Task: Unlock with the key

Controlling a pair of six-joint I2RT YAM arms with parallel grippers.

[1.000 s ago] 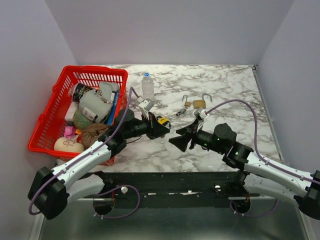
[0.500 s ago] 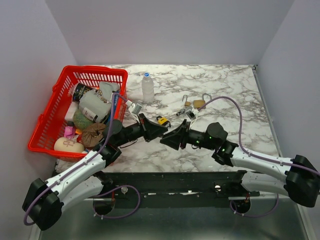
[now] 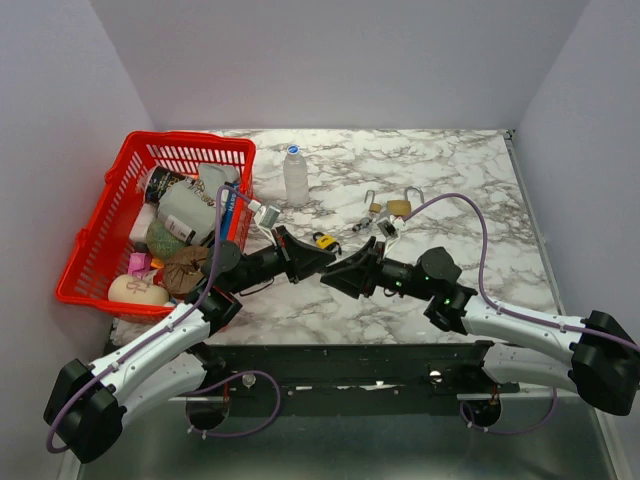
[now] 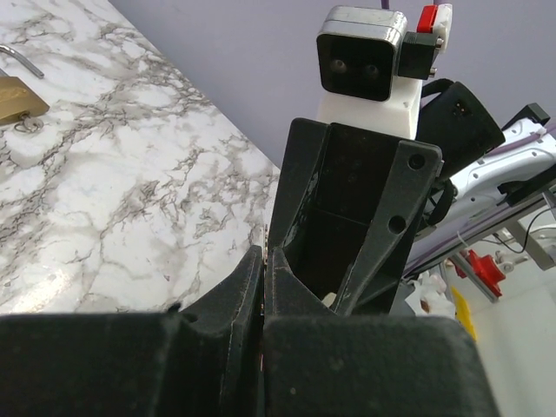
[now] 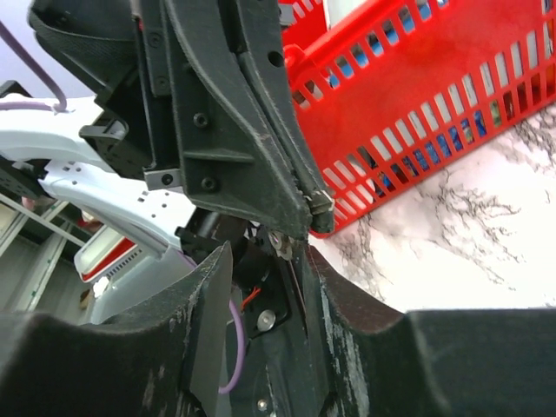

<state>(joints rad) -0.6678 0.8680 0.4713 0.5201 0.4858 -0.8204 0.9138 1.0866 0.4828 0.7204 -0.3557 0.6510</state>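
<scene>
My left gripper (image 3: 322, 260) is shut on a thin metal key (image 5: 278, 241), held above the marble table. In the left wrist view only a sliver of the key (image 4: 263, 236) shows between the pressed fingers. My right gripper (image 3: 338, 272) meets it tip to tip. Its jaws stand apart around the left gripper's tip, and the key lies close to one finger (image 5: 339, 287). A brass padlock (image 3: 398, 208) lies farther back on the table, with a smaller padlock (image 3: 374, 209) beside it. The padlock (image 4: 17, 94) also appears at the left wrist view's edge.
A red basket (image 3: 100, 230) full of groceries stands at the left. A clear bottle (image 3: 295, 175) stands behind the grippers. A small yellow-and-black item (image 3: 323, 240) and loose keys (image 3: 360, 228) lie just beyond the grippers. Grey walls enclose the table.
My right arm has moved left to meet the left gripper, and its jaws have narrowed around the left gripper's tip. The left gripper shifted slightly and stayed shut.
</scene>
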